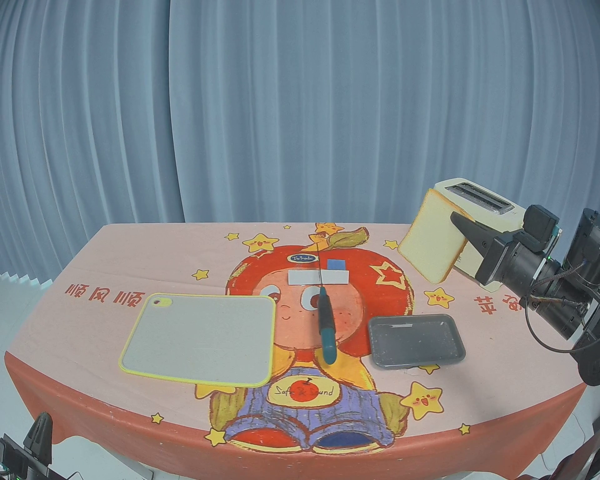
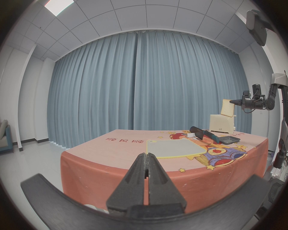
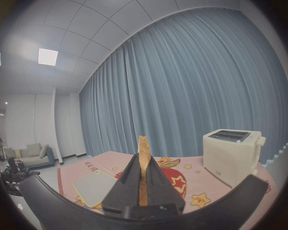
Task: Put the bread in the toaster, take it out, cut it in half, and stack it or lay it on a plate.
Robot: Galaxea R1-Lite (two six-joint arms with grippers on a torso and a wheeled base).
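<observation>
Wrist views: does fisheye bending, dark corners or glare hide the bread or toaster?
Left wrist view: curtain bows, corners go black, ceiling light glares at the edge; bread and toaster small but unhidden. Right wrist view: same bowing and dark rim; bread edge-on in the right end effector, toaster evenly lit, no glare.

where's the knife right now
In the head view the knife lies on the table between the cutting board on the robot's left and the dark tray on its right, handle toward the robot.
</observation>
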